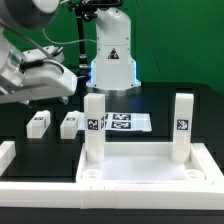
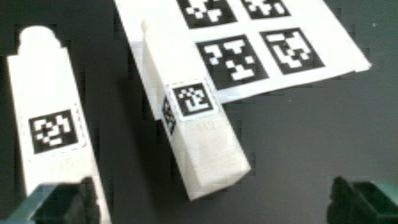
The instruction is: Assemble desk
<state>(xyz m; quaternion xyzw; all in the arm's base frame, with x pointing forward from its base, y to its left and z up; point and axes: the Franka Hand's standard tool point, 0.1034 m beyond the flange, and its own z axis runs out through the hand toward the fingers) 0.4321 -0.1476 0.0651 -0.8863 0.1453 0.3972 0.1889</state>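
Observation:
The white desk top [image 1: 140,170], a tray with a raised rim, lies at the front of the exterior view. Two white legs stand upright in its far corners, one on the left [image 1: 94,125] and one on the right [image 1: 183,125]. Two loose legs lie on the black table behind it, one further left [image 1: 38,123] and one beside it [image 1: 70,123]. They also show in the wrist view as the left leg [image 2: 45,110] and the middle leg [image 2: 196,125]. My gripper [image 2: 214,205] is open and empty above them, and its fingertips [image 2: 63,205] stand apart from both legs.
The marker board [image 1: 122,122] lies flat behind the desk top and shows in the wrist view [image 2: 249,40] next to the middle leg. A white rim piece [image 1: 6,155] sits at the exterior view's left edge. The robot base [image 1: 112,60] stands at the back.

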